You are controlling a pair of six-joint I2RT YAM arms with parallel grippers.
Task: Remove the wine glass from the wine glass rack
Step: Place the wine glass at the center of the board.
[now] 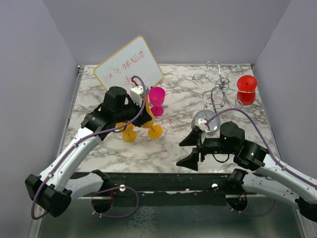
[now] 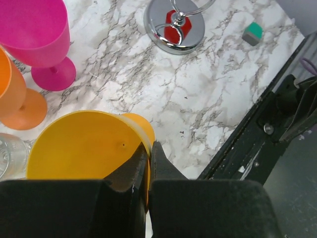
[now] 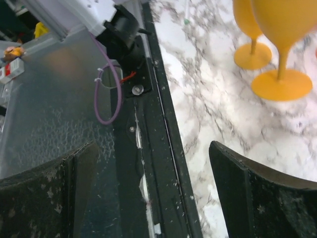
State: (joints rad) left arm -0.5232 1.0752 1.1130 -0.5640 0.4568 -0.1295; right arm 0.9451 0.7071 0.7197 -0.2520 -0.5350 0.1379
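The wine glass rack [image 1: 216,94] stands at the back right, and its round mirrored base [image 2: 174,24] also shows in the left wrist view. A red wine glass [image 1: 246,89] hangs from its right arm. My left gripper [image 1: 146,117] is shut on the rim of a yellow wine glass [image 2: 84,145], whose foot [image 1: 155,131] is clear of the table; its fingertips meet at the rim in the left wrist view [image 2: 150,149]. My right gripper [image 1: 191,148] is open and empty near the front edge, in front of the rack base; its jaws stand wide apart over the table edge [image 3: 153,163].
A pink glass [image 1: 157,99], an orange glass [image 1: 130,135] and a clear glass [image 2: 9,156] stand around the left gripper. A whiteboard [image 1: 129,64] leans at the back left. A small green block [image 2: 253,33] lies near the front rail [image 3: 158,124].
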